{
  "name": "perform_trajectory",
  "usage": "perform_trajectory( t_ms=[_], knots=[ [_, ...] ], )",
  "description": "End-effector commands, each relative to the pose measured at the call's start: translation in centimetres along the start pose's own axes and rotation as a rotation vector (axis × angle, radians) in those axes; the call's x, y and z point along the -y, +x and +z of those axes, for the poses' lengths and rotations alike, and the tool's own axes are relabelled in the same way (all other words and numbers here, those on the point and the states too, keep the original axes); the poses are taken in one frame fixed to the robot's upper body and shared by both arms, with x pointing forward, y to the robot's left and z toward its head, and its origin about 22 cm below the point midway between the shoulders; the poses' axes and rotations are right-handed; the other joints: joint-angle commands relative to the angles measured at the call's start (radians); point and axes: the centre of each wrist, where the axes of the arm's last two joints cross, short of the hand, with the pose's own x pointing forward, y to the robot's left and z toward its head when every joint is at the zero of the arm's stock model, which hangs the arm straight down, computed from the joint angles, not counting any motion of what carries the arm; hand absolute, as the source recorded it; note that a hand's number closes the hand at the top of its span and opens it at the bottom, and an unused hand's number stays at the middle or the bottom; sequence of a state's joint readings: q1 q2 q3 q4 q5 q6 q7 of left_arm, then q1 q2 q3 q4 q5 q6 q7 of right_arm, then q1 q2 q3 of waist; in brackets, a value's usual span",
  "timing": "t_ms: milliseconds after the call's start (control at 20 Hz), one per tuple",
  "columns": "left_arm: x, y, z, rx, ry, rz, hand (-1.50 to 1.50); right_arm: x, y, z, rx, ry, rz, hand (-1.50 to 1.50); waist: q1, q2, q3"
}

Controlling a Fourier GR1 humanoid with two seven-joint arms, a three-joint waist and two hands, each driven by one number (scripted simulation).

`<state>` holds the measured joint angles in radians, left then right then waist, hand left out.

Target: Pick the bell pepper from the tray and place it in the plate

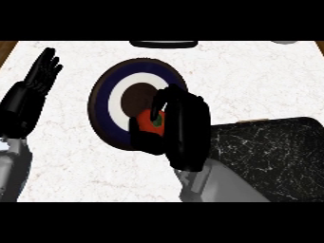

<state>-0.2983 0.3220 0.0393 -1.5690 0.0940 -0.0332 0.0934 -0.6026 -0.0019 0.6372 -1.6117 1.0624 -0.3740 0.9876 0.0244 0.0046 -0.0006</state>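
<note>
Red bell pepper sat clasped in the curled fingers of the right hand, held over the near right part of the ringed plate. Left of it, the left hand rested with fingers straight. Dark tray lay right.

plate: under and left of right hand fingers
bell pepper: inside the curled fingers, over plate
tray: right of the fingers
left hand: far left, resting

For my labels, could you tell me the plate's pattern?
Concentric rings on the plate: dark rim, navy, white, brown centre; head view.
</note>
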Motion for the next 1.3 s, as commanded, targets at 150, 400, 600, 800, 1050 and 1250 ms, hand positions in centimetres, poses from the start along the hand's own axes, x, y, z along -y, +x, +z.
perform_trajectory(
  t_ms=[150,400,600,800,1050,1250],
  knots=[
    [-0.1,-0.1,-0.3,0.012,-0.015,-0.006,0.00,-4.9,0.8,-4.4,-0.080,-0.004,0.035,1.50,0.014,0.003,0.000],
    [1.4,0.6,0.4,0.024,-0.027,0.015,0.00,-6.7,-0.5,-7.9,-0.120,0.015,0.082,1.50,0.031,0.005,0.000],
    [2.0,1.0,-1.3,0.017,-0.032,0.012,0.00,-7.4,-1.4,-8.4,-0.198,0.007,-0.005,1.50,0.041,0.012,0.001],
    [0.6,1.2,-1.3,0.022,-0.046,0.014,0.00,-8.1,-1.7,-8.7,-0.237,0.055,-0.040,-1.50,0.059,0.014,0.000],
    [1.7,0.4,-1.6,0.027,-0.068,0.008,0.00,-7.9,-1.8,-9.3,-0.154,-0.005,-0.176,-1.50,0.077,0.023,0.001],
    [2.2,0.7,-1.8,0.031,-0.059,0.002,0.00,-7.7,-2.1,-9.4,-0.134,-0.123,-0.298,-1.50,0.064,0.021,0.002]
  ],
)
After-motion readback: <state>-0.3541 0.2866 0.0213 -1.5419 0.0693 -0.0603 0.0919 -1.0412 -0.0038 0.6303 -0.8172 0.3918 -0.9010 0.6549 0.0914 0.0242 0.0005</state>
